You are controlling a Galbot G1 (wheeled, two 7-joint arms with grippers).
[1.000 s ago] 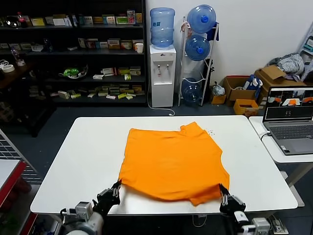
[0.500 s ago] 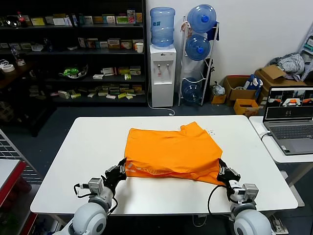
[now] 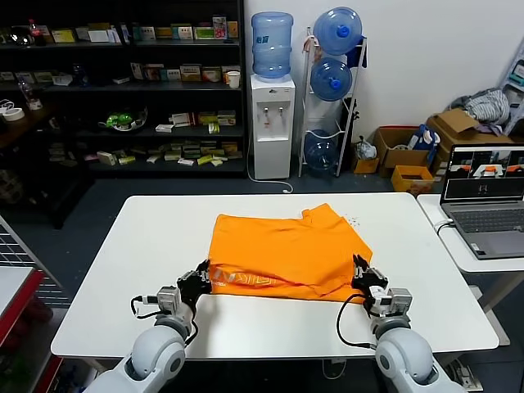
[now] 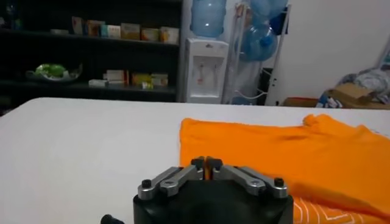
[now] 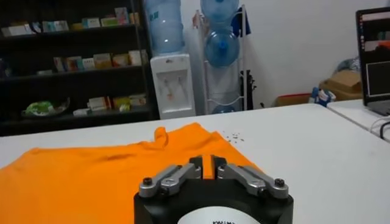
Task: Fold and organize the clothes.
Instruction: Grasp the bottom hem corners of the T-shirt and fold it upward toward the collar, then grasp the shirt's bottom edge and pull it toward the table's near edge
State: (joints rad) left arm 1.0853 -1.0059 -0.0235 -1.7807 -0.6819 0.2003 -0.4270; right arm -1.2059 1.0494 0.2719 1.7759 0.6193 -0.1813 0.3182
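Tools, left (image 3: 203,277) and right (image 3: 361,271), releasing orange T-shirt (image 3: 286,250) (near corners)

I can't read the white print (image 3: 246,281) on the shirt (image 3: 286,250), and the left wrist view cuts its near right part off.

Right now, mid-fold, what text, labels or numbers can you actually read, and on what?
None can be read.
Orange T-shirt: white lettering on the folded-over near edge, being released by the left gripper and right gripper, too small to read.
Right gripper housing in the right wrist view: print cut off, unreadable.
Shelf boxes: labels too small.
Laptop screen: no legible text.
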